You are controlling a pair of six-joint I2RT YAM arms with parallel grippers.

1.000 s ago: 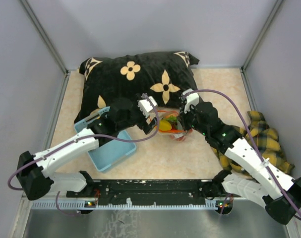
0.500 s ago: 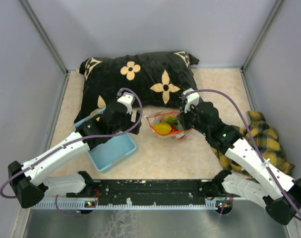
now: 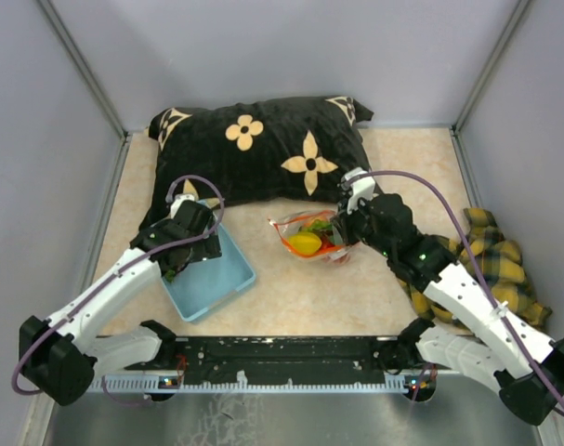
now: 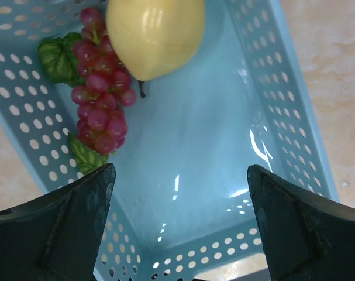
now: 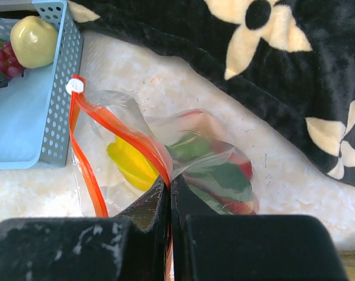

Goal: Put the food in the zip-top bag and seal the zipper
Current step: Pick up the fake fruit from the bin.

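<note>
We saw the zip-top bag (image 3: 309, 238), clear, mouth agape, red zipper (image 5: 116, 126) bowed, yellow & green food (image 5: 130, 165) inside, on the beige table (image 3: 374, 297) just in front of the black pillow (image 3: 263, 149); grey walls (image 3: 263, 56) round. Right fingers (image 5: 169, 188) were pinched on the zipper. Vs 1 s ago, left fingers (image 4: 180, 181), spread wide, had left the bag & hung over the blue basket (image 4: 282, 99) w/ grapes (image 4: 100, 105) & pear (image 4: 154, 29).

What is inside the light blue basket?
A purple grape bunch with green leaves and a yellow pear-like fruit lie at one end. The left gripper hides much of that end from above.
</note>
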